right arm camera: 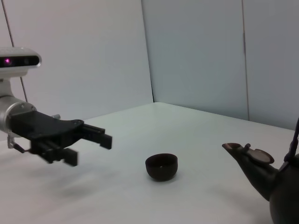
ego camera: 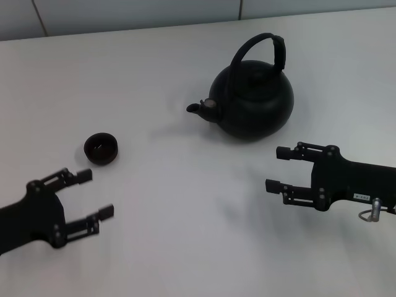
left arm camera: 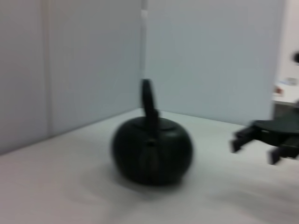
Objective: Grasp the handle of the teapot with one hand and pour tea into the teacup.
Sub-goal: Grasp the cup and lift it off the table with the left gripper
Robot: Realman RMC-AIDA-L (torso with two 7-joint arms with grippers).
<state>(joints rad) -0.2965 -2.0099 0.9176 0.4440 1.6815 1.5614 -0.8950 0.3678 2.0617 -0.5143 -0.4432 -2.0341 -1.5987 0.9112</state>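
Note:
The black teapot [ego camera: 253,102] stands upright on the white table at the back right, spout pointing left. Its arched handle [ego camera: 263,49] rises over the top, with the thick sleeve on the right side. The tiny black teacup [ego camera: 101,148] sits to the left. My right gripper [ego camera: 278,168] is open and empty, in front of the teapot and a little to its right, apart from it. My left gripper [ego camera: 96,193] is open and empty, just in front of the teacup. The teapot also shows in the left wrist view [left arm camera: 152,149], the teacup in the right wrist view [right arm camera: 161,166].
The white table [ego camera: 185,247] runs back to a pale wall [ego camera: 124,12]. In the right wrist view the left gripper [right arm camera: 91,144] hangs over the table beside the cup. In the left wrist view the right gripper [left arm camera: 254,149] shows beside the teapot.

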